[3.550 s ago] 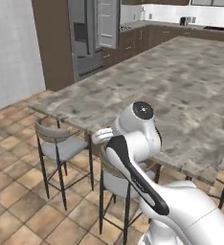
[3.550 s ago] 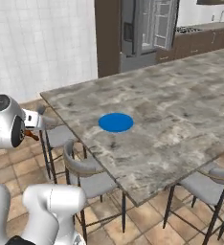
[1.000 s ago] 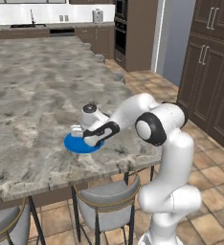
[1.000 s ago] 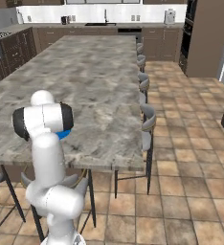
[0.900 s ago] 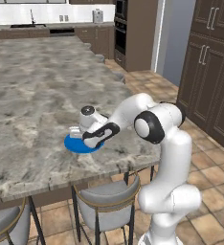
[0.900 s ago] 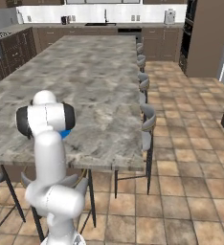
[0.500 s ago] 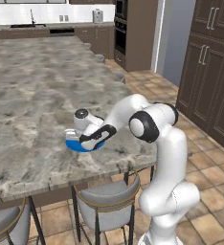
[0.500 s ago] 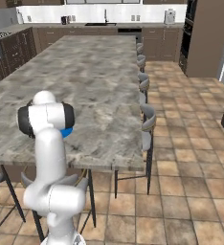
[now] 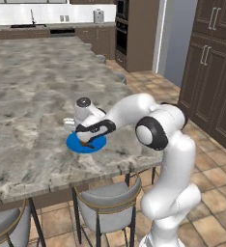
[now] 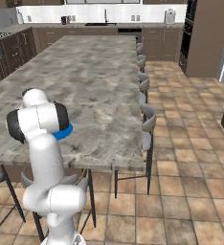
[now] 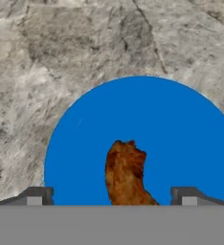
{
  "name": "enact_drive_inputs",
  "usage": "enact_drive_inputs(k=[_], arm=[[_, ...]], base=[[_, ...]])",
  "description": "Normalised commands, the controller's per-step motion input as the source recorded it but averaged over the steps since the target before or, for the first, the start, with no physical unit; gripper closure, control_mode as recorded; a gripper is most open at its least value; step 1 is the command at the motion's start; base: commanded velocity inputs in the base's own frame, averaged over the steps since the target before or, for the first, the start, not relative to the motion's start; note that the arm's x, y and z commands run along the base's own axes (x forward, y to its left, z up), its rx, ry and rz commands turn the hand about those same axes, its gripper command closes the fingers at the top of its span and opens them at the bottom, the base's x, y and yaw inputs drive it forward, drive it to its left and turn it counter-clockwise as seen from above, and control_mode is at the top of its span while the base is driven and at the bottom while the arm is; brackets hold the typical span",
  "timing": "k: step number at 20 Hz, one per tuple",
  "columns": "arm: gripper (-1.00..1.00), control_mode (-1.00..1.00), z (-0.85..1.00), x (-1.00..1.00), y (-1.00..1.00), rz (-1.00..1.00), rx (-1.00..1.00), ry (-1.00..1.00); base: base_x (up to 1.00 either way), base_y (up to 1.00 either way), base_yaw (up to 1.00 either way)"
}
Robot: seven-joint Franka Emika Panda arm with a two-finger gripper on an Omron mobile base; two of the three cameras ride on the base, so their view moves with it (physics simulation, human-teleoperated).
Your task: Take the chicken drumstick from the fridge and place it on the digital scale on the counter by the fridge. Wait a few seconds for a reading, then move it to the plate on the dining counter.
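Observation:
The reddish-brown chicken drumstick (image 11: 126, 174) lies on the bright blue plate (image 11: 147, 115), thick end toward the camera. My gripper (image 11: 111, 197) hovers just over it, open. Its fingertips (image 11: 35, 196) stand wide apart on either side of the meat without touching it. In the left base view the gripper (image 9: 86, 141) hangs low over the plate (image 9: 98, 143), near the front edge of the marbled dining counter (image 9: 33, 87). From the right base, the arm covers most of the plate (image 10: 65, 131) on the dining counter (image 10: 99, 72).
Grey-seated stools (image 9: 107, 198) stand under the counter's near edge, and several more stools (image 10: 147, 119) line its long side. Dark brown tall cabinets (image 9: 214, 72) rise to the right across a tiled floor. A back counter with a sink runs along the far wall.
The jaws have spread from shut to wide open, and the drumstick now rests free on the plate. The hand has risen a little over the plate.

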Motion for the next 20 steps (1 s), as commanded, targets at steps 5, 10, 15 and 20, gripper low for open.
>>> enact_drive_inputs(k=[5, 10, 15, 20], arm=[[-1.0, -1.0, 1.0, -0.94, -0.55, 0.01, 0.09, -0.04], [-1.0, -1.0, 0.84, -1.0, -0.73, 0.04, 0.0, 0.0], [-1.0, -1.0, 0.56, -1.0, -0.75, 0.05, 0.0, 0.0], [-1.0, -1.0, 0.27, -1.0, -0.69, 0.03, -0.05, 0.02]], base=[[0.0, 0.0, 0.0], [0.0, 0.0, 0.0], [0.0, 0.0, 0.0], [0.0, 0.0, 0.0]])
